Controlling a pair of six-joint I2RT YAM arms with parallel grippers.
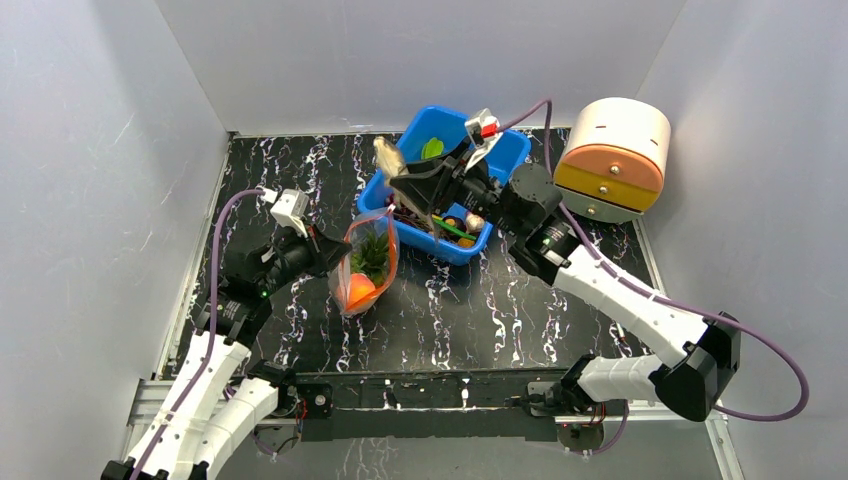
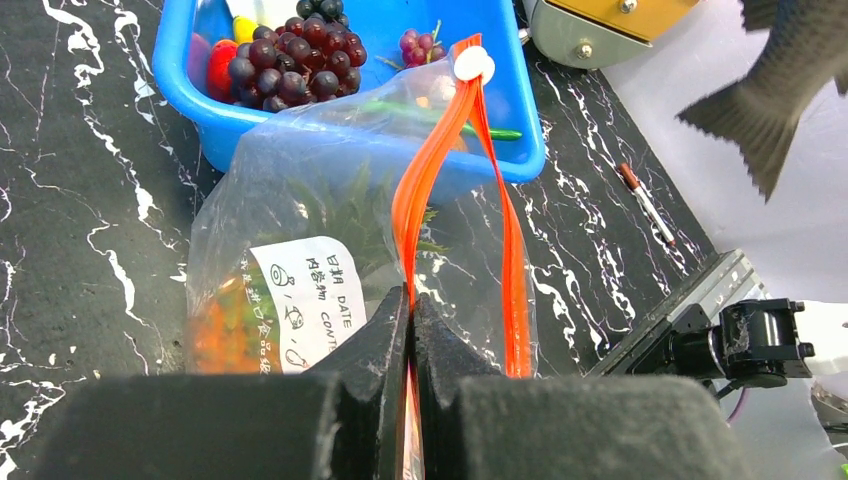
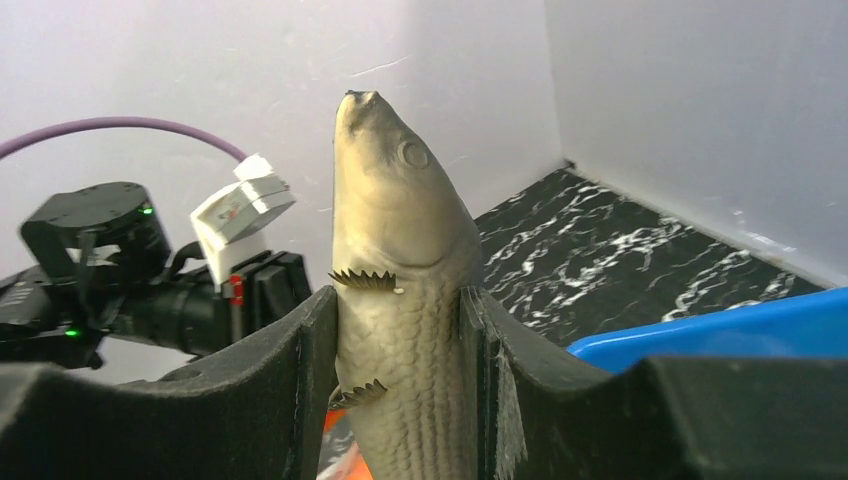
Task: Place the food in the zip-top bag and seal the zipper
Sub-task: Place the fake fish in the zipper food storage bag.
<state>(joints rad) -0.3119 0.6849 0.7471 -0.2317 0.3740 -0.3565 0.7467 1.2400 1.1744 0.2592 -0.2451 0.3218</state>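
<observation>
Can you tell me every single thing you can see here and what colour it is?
toy fish: one, grey-tan, held above the bin
zip-top bag: one, clear, in front of the bin
zipper: one, orange-red, open at the bag's mouth
pineapple: one, orange with green leaves, inside the bag
grape bunches: two, purple, in the bin
bin: one, blue, mid-table
round box: one, cream, orange and yellow, far right
pen: one, white, near the table's front right corner
table: one, black marbled
left gripper: black, pinching the zipper
right gripper: black, gripping the fish
</observation>
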